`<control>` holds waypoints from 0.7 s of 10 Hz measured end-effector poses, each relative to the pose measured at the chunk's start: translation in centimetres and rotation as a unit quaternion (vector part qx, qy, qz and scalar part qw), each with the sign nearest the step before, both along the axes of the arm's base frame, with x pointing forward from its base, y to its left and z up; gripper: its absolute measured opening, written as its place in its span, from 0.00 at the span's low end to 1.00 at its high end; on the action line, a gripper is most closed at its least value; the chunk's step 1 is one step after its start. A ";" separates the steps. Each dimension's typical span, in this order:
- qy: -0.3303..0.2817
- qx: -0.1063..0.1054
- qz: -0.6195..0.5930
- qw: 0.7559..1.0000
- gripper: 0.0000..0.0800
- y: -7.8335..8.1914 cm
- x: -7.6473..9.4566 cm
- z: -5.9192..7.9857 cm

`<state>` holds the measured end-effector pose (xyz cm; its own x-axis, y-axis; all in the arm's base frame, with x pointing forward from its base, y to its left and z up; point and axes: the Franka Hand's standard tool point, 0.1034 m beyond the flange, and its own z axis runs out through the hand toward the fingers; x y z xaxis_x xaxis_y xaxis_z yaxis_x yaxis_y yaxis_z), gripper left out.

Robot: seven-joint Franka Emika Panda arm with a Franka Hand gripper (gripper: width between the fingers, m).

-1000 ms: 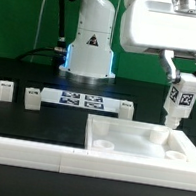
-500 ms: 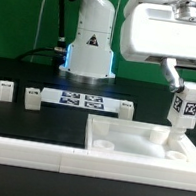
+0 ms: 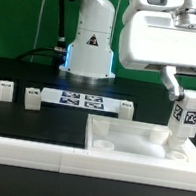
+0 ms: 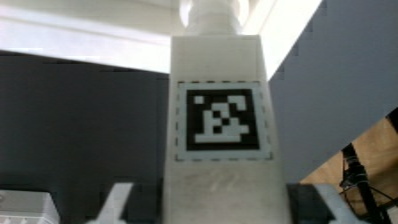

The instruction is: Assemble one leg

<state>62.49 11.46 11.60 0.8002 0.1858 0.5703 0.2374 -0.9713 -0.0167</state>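
Note:
My gripper (image 3: 188,91) is shut on a leg (image 3: 187,121), a white block with a black-and-white tag. I hold it upright at the exterior view's right, its lower end just above the near right corner of the large white panel (image 3: 140,144). In the wrist view the leg (image 4: 222,120) fills the middle with its tag facing the camera, between the fingers (image 4: 121,205). Other legs stand on the black table: one at the far left (image 3: 4,90), one beside it (image 3: 31,97) and one behind the panel (image 3: 127,109).
The marker board (image 3: 81,100) lies flat in front of the robot base (image 3: 90,44). A white rail (image 3: 28,153) runs along the table's front edge. The panel has recessed corners.
My gripper has moved with the leg toward the exterior view's right and lower, bringing it closer to the panel's near right corner.

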 end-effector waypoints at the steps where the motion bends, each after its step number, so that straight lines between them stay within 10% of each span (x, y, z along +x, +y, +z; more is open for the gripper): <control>1: 0.002 0.000 0.000 1.000 0.37 0.0 -0.1 -0.3; 7: 0.003 0.001 0.000 1.000 0.37 0.3 -0.6 -1.9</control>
